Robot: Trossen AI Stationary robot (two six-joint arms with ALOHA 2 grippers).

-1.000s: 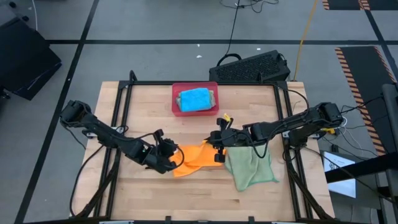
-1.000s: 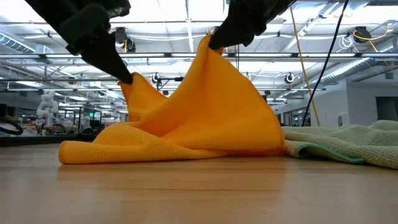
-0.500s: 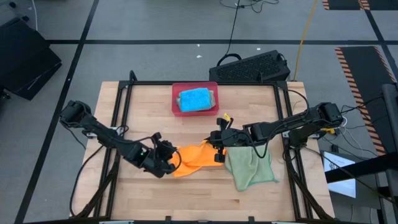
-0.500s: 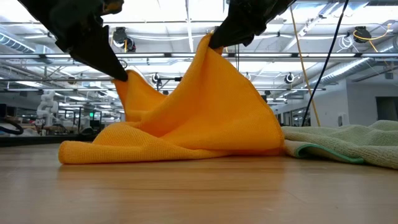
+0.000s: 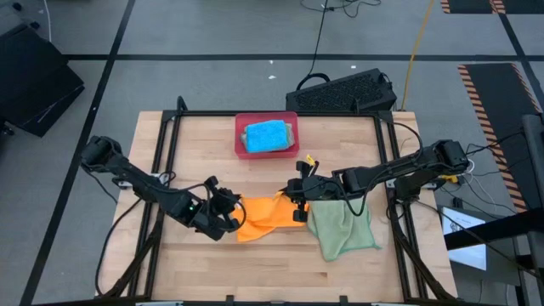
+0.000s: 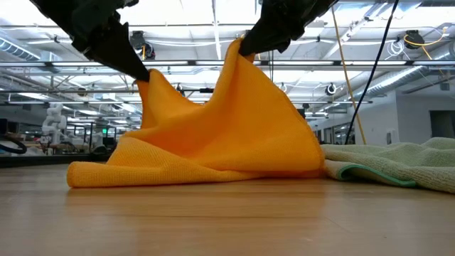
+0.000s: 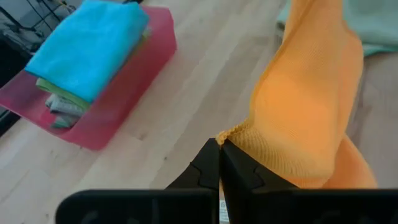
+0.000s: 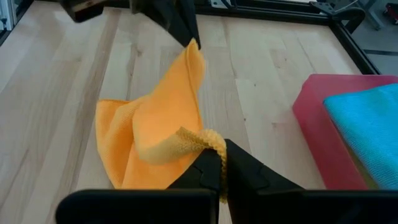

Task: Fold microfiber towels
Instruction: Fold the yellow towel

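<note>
Left claw point(image 5: 231, 212): clenched on the orange towel's point(image 5: 265, 217) 9 o'clock corner.
Right claw point(image 5: 297, 202): pinching its 3 o'clock corner, raised.
Orange towel: mid-bench point(image 5: 204, 144), apparently touching the green towel point(image 5: 342, 228).

Both dark arms reach in toward the middle of the surface, one from each side. The left arm stretches long and low from the far left edge, bent a little at the elbow. Its end effector point(image 5: 233, 214) is pinched tight on a corner of the orange towel point(image 5: 263, 217), held up off the surface. The right arm comes in from the right edge, nearly straight. Its end effector point(image 5: 298, 204) is also squeezed on a raised corner, probably a bit higher than the left one.
</note>
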